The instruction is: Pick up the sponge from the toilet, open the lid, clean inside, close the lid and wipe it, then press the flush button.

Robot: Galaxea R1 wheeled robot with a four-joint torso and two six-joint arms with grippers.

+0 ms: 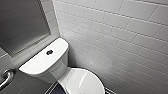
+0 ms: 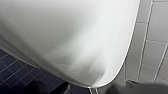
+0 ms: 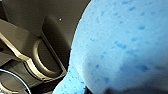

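toilet [image 1: 42, 62]: white ceramic, glossy, smooth. lid [image 1: 82, 81]: glossy white, reflective. sponge [image 3: 120, 45]: blue foam, matt, pitted with pores. wall tiles [image 1: 120, 32]: pale, glazed. floor tiles [image 2: 15, 72]: dark, matt. grab bar [image 1: 6, 77]: polished metal.

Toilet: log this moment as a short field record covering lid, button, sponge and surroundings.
toilet: white, glossy, set against the wall
lid: down over the bowl
button: dark, on the tank top
sponge: blue, pitted, very close to the right wrist camera; whether it is gripped cannot be told
wall: pale tiles laid like bricks
floor: dark blue tiles
bar: metal, beside the tank in the head view
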